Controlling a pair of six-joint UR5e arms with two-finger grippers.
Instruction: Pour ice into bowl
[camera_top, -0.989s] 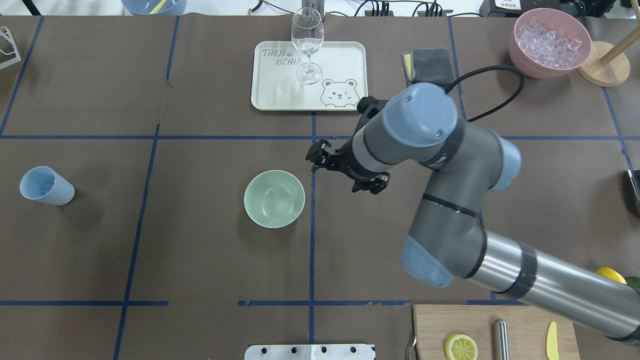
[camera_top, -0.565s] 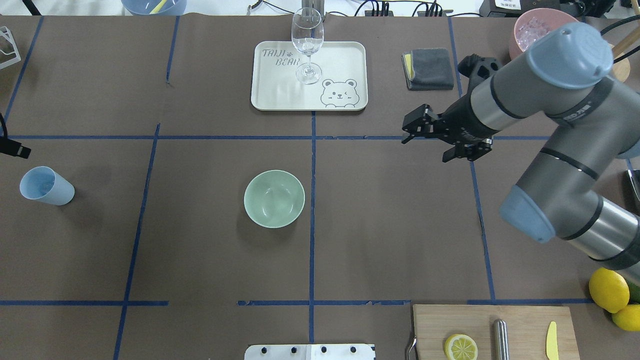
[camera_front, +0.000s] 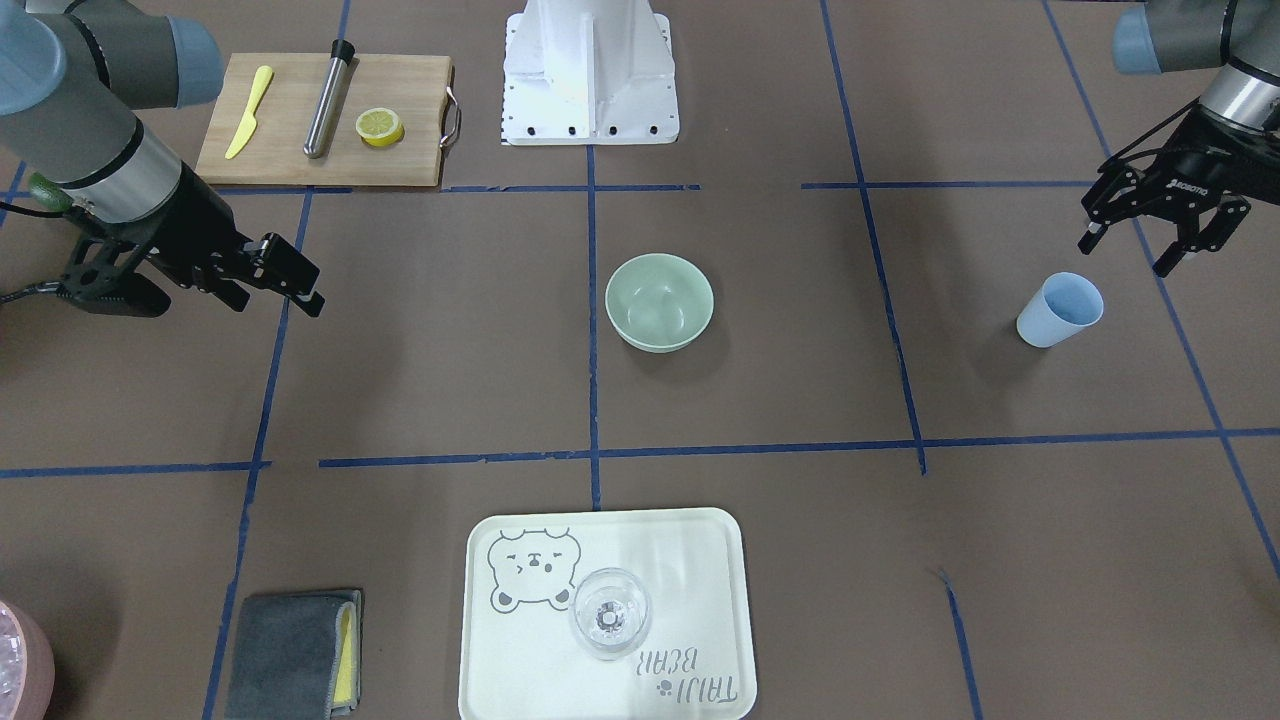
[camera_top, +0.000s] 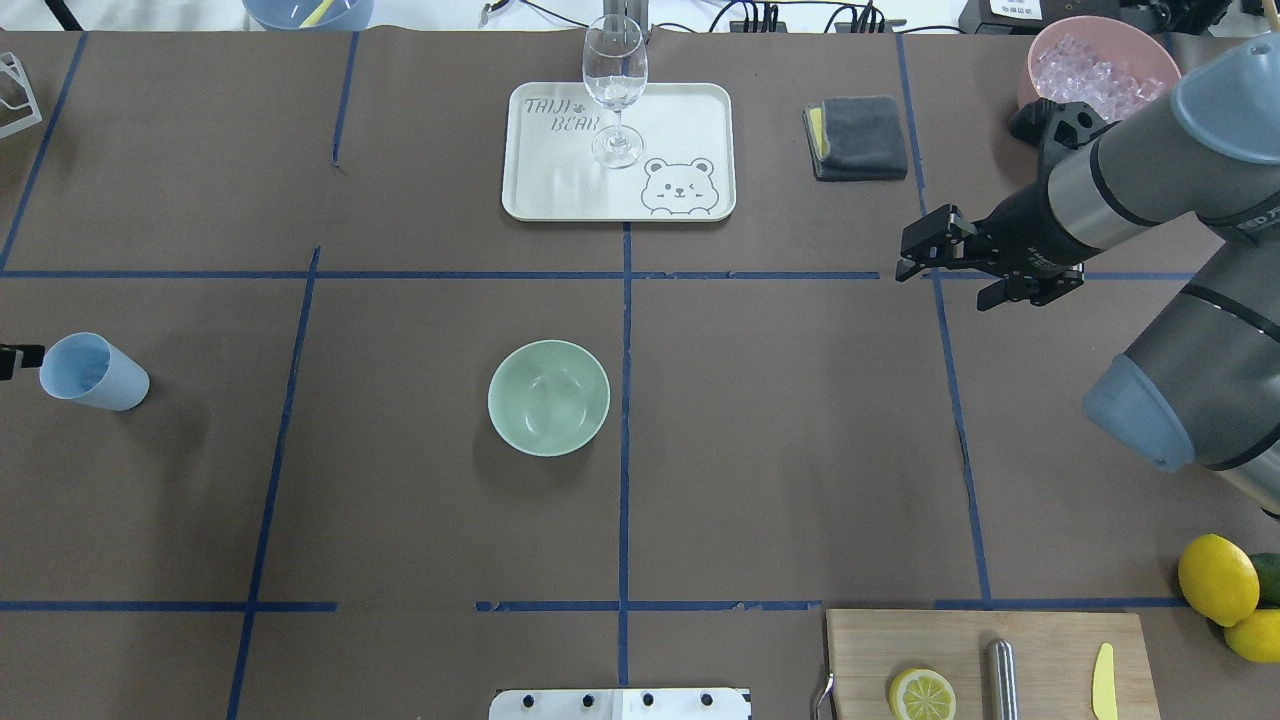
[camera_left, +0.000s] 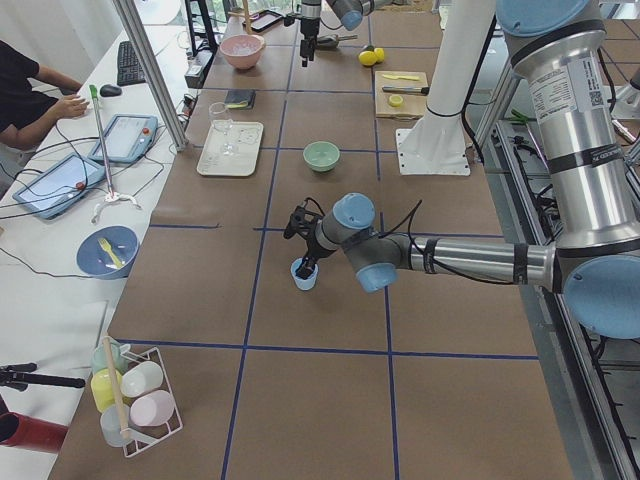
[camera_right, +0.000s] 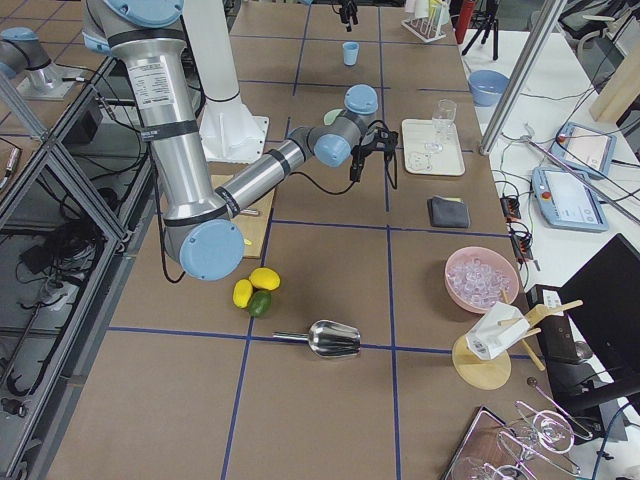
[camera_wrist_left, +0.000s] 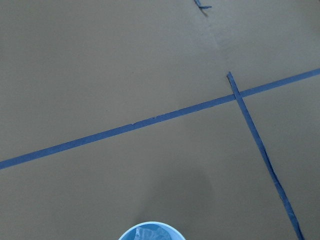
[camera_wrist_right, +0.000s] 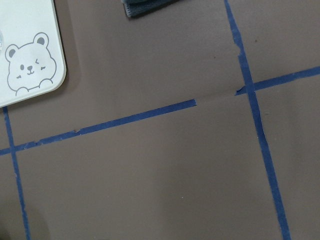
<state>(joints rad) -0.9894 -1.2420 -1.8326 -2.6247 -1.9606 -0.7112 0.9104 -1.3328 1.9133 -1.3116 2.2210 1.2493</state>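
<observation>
The sage-green bowl (camera_top: 548, 398) stands empty at the table's middle; it also shows in the front view (camera_front: 659, 301). Clear ice cubes (camera_top: 1095, 75) fill a pink container (camera_top: 1030, 95) at the back right. A light blue cup (camera_top: 92, 372) stands at the far left; in the left wrist view its rim (camera_wrist_left: 151, 232) shows faint glassy shapes inside. My left gripper (camera_front: 1127, 255) is open and empty, hovering just beside the cup (camera_front: 1060, 310). My right gripper (camera_top: 945, 285) is open and empty, above the table, right of the bowl and short of the pink container.
A cream tray (camera_top: 690, 110) with a wine glass (camera_top: 614, 90) sits at the back centre, with a grey cloth (camera_top: 857, 137) to its right. A cutting board (camera_top: 1050, 640) with a lemon half, a knife and a metal rod is front right. Lemons (camera_top: 1218, 580) and a metal scoop (camera_right: 335, 340) lie nearby.
My right arm has swung from beside the bowl to the right and back, towards the pink container. My left gripper has come in at the left edge, down next to the blue cup.
</observation>
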